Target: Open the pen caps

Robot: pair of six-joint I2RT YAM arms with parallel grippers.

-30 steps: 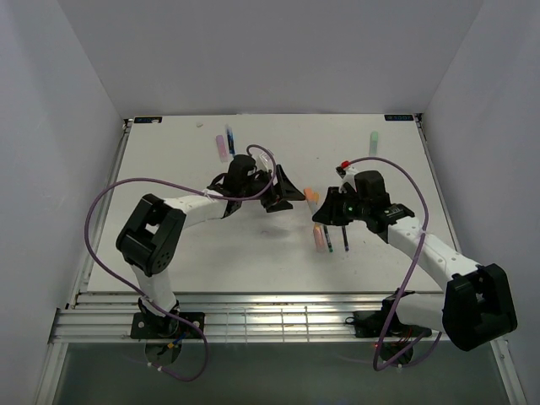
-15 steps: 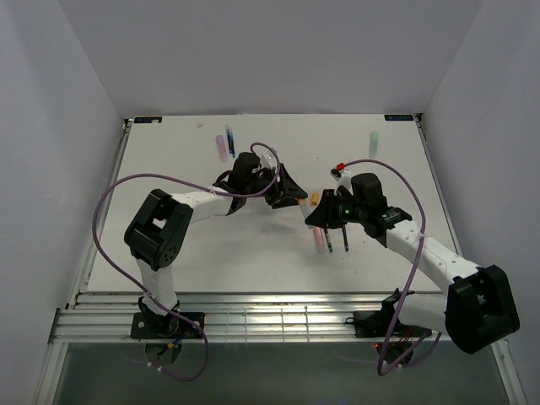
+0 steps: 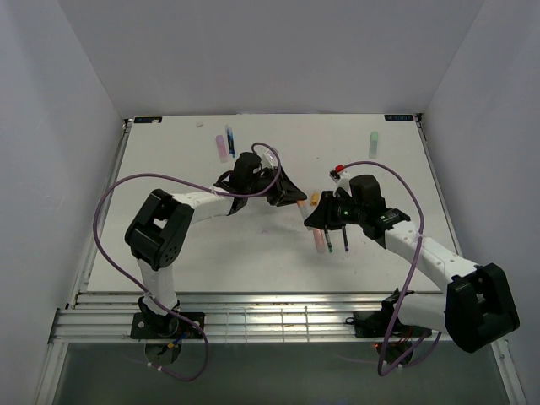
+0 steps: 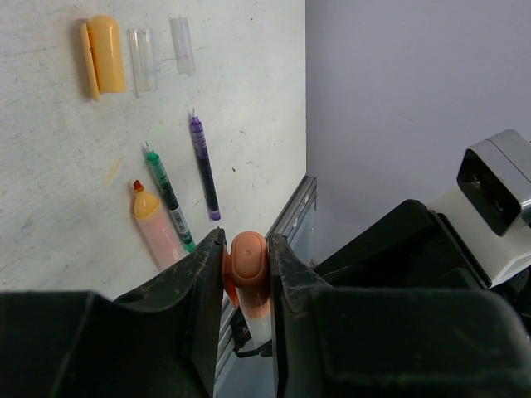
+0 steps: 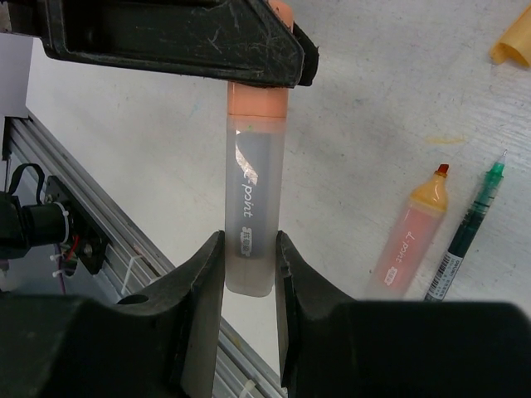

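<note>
The left claw (image 4: 246, 249) pinches the orange cap (image 4: 248, 269). The right claw (image 5: 249, 249), facing it, pinches the same pen (image 5: 253, 186) by its translucent barrel.

Black left gripper (image 3: 294, 198) and black right gripper (image 3: 310, 214) meet tip to tip; small yellow-orange plastic cap (image 3: 314, 200) lies beside them.

A marker (image 5: 251, 224) is spanning between both arms over the worktop (image 3: 211, 253). The left end effector (image 4: 246, 257) is enclosing its cap (image 5: 257, 99), and the right end effector (image 5: 249, 265) is enclosing its barrel. Nearer the bases, a second marker (image 4: 158, 228) and two thin pens (image 4: 170, 203) are lying side by side.
</note>
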